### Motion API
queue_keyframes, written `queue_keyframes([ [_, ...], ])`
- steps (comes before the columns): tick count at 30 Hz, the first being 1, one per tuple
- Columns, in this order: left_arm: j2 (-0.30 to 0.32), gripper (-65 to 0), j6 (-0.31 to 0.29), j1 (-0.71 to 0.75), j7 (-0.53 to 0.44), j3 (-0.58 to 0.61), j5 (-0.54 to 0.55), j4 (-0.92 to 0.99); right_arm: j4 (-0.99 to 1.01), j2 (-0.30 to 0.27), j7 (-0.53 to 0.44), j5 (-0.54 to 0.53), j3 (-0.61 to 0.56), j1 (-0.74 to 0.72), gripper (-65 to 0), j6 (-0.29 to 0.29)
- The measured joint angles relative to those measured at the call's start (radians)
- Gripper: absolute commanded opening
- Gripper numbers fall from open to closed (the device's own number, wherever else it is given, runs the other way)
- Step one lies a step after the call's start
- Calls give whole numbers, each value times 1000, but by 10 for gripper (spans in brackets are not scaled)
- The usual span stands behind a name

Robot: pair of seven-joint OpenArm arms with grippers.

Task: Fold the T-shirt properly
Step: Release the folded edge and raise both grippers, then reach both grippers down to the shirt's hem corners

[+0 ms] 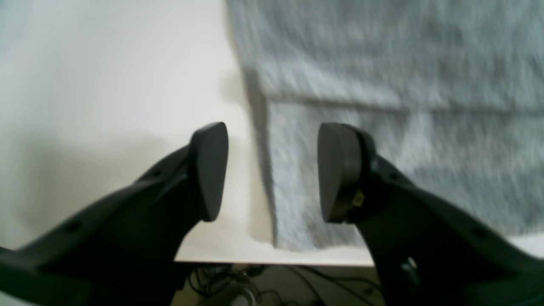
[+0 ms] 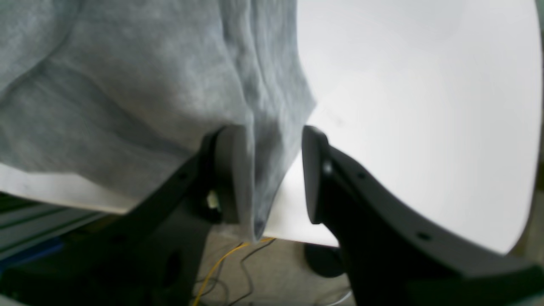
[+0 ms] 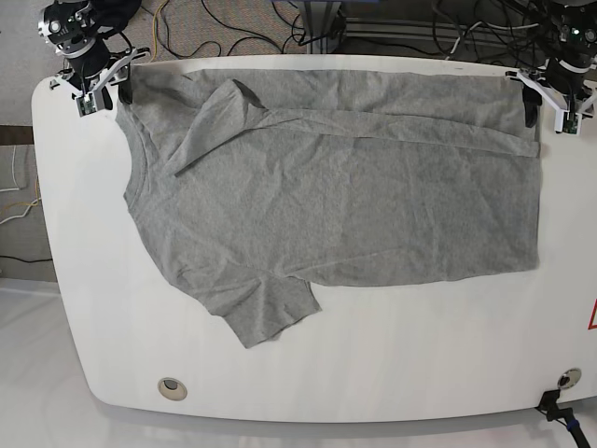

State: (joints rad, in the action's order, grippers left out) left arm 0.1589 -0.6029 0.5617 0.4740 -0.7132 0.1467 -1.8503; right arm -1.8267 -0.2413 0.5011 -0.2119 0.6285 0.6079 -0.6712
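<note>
Currently: left gripper (image 1: 272, 172) jaws spread, blurred | right gripper (image 2: 272, 176) jaws spread around T-shirt (image 3: 336, 196) edge | table (image 3: 373, 364)

Your grey T-shirt (image 3: 336, 196) lies spread across the white table (image 3: 392, 364), neckline toward the base view's left, hem toward its right. Its far long edge is folded inward in a narrow band, the far sleeve (image 3: 213, 126) turned onto the body. The near sleeve (image 3: 266, 313) lies flat, angled toward the front edge.
</note>
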Motion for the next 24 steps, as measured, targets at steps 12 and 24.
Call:
queue_keyframes([
  [12, -12, -324, 0, -242, 111, 32, -18, -21, -27, 5, 103, 4, -89, -261, -434, 0],
  [24, -10, -324, 2, -508, 191, 43, -7, 139, 249, 0, 111, 16, -117, -535, -434, 0],
])
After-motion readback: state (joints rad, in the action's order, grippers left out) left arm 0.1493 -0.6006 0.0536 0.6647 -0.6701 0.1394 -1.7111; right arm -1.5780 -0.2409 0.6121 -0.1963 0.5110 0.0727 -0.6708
